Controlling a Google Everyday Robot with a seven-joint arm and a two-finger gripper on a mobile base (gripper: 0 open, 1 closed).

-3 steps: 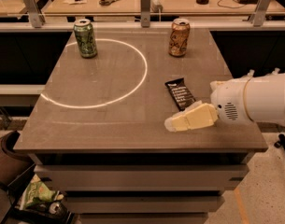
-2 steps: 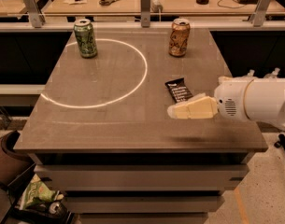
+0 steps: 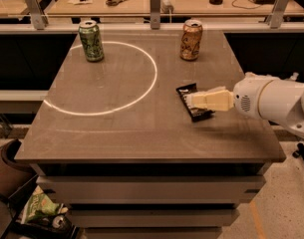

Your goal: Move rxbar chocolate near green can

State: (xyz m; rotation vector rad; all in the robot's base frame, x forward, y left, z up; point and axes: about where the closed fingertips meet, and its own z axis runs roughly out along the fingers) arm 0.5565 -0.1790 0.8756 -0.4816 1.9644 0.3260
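Note:
The rxbar chocolate [image 3: 187,92], a flat black wrapper, lies on the right half of the grey table [image 3: 116,133]. My gripper [image 3: 192,101] reaches in from the right on a white arm, and its cream fingers lie over the middle of the bar, hiding part of it. The green can [image 3: 91,41] stands upright at the table's far left, on the edge of a white circle, well away from the bar.
An orange-brown can [image 3: 191,39] stands upright at the far right, behind the bar. A white circle [image 3: 111,78] is marked on the table's left half. A glass-and-post barrier [image 3: 155,6] runs along the far edge. Bags lie on the floor [image 3: 39,210] at lower left.
My gripper has moved toward the far edge from the table's front right onto the rxbar chocolate. The bar and both cans have not moved.

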